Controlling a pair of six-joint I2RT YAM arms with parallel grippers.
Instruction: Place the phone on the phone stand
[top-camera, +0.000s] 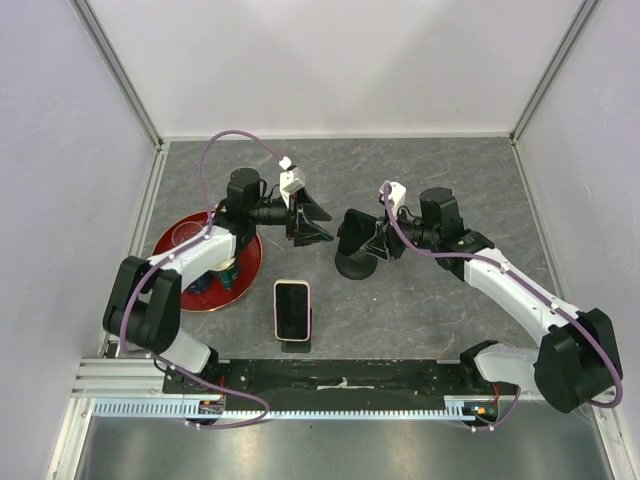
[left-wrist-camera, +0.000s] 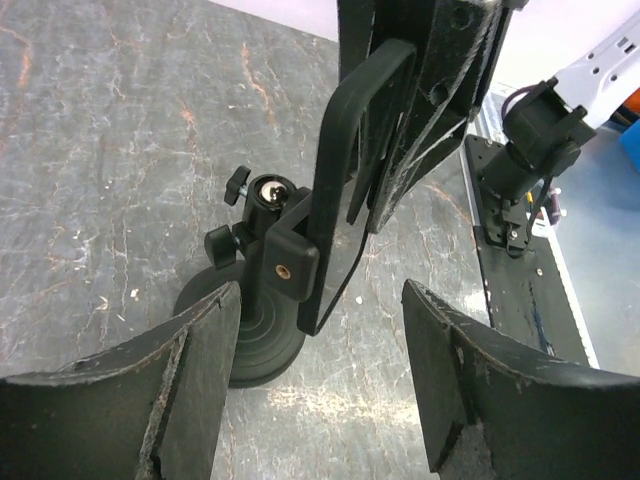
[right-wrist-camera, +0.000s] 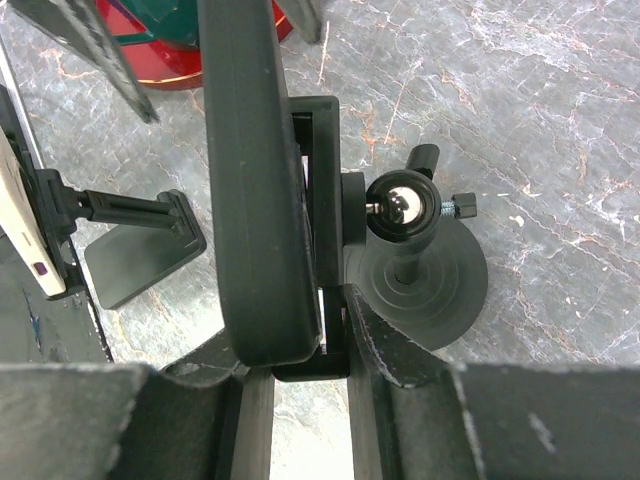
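**Operator:** Where is everything?

**Guide:** Your right gripper (right-wrist-camera: 295, 325) is clamped on the cradle (right-wrist-camera: 250, 190) of the phone stand (top-camera: 355, 262). The ball joint (right-wrist-camera: 403, 203) is just beside those jaws and the round base (right-wrist-camera: 440, 285) sits past them on the table (top-camera: 450, 180). Your left gripper (top-camera: 330, 226) has its jaws wide apart with nothing between them, and the cradle stands straight ahead of the gap. The phone (top-camera: 292, 310) is in neither jaw. It lies well off to the side of the left jaws, toward the arm bases. From the right wrist it seems propped on a small black bracket (right-wrist-camera: 135, 250), though I cannot tell for sure.

**Operator:** So how do you want the pickup done?

**Guide:** I'd keep your right jaws where they are and hold the cradle steady. The ball joint looks free to swivel, so twisting could tip it. Bring your left jaws round to the phone and line the gap up across its narrow width. Close on the two long edges, not on the glass face. Grip near the middle so it hangs level. Lift straight off the bracket before you carry it toward the cradle, or the bracket may drag along.
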